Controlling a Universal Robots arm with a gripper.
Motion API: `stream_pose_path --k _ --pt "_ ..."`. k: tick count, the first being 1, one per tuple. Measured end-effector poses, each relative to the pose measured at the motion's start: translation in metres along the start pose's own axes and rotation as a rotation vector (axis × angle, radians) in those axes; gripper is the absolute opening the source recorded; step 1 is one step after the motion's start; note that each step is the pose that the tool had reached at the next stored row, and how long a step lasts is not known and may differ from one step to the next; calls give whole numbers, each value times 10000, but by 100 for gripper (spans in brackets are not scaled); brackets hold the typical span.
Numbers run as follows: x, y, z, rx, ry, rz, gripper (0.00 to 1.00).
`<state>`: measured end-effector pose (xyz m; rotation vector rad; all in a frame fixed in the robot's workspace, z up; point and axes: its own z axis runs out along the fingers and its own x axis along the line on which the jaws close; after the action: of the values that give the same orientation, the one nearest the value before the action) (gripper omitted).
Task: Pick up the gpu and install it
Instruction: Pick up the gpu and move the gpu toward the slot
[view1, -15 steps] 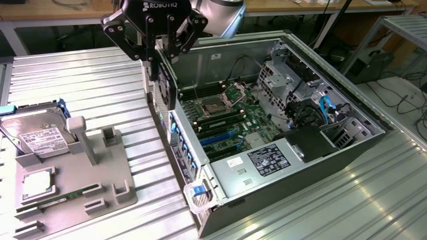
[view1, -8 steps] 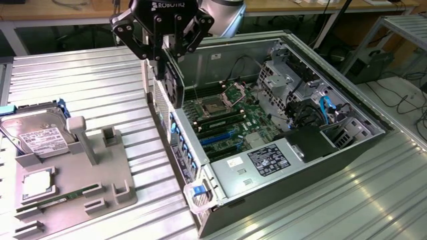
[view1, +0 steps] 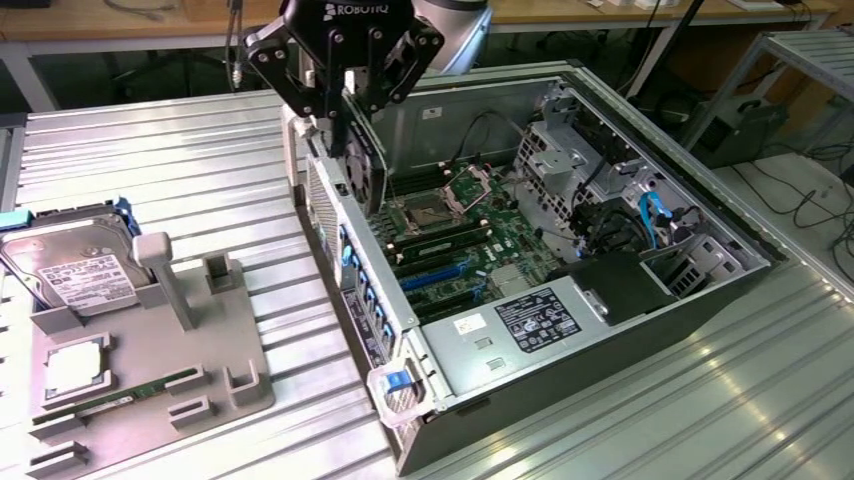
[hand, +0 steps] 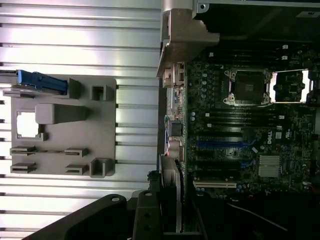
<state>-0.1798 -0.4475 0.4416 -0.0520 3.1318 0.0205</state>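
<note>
Exterior view, from where I stand: the gripper (view1: 347, 100) hangs at about twelve o'clock in the picture, above the open computer case (view1: 587, 395). Its jaws are drawn in close, pinched on the upper end of the gpu (view1: 364, 165). The black card is held on edge and hangs down from the fingers, tilted a little. Its lower end reaches into the case just inside the rear wall. I cannot tell whether it touches anything there.

The CPU socket (view1: 430, 212) on the motherboard (view1: 501, 215) lies toward four o'clock of the card's lower end, near it. The case lies on its side on the ribbed metal table (view1: 174, 150).

Toward eight o'clock, well apart from the case, sits a gray holder (view1: 200, 340). A hard drive (view1: 74, 275) rests at its ten o'clock corner, and a green memory stick (view1: 123, 393) lies along its near side.

From the wrist view the gpu (hand: 172, 192) shows edge-on, gripped between the dark fingers of the gripper (hand: 167, 220). It sits along the border between the table and the motherboard (hand: 280, 130). The socket (hand: 250, 85) and the gray holder (hand: 100, 130) lie on opposite sides of the card.
</note>
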Motion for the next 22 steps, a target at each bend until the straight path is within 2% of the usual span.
stream_pose_path --k 22 --pt "-368 -11 9 -1 2 -102 27"
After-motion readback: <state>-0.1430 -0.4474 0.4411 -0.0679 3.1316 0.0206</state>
